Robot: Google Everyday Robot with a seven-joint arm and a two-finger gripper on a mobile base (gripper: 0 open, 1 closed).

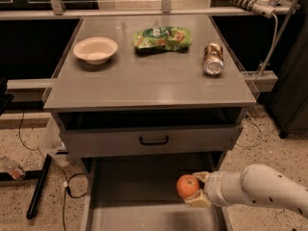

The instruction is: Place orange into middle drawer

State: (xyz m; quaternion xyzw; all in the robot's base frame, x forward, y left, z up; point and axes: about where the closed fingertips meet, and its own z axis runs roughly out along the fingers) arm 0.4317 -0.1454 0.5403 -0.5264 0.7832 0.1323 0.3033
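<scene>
The orange (187, 186) is round and bright, held in my gripper (196, 189) at the lower right. The gripper's pale fingers (198, 201) close on the fruit from the right, one above and one below. The fruit hangs over the right part of the open middle drawer (134, 191), a wide shallow grey drawer with a bare floor, pulled out beneath the cabinet. My white arm (260, 191) reaches in from the right edge.
A closed grey drawer front with a black handle (154, 140) sits above the open drawer. On the cabinet top (149, 76) lie a white bowl (95, 49), a green snack bag (162, 37) and a tipped can (213, 59). Cables and a black bar (41, 186) lie on the floor at left.
</scene>
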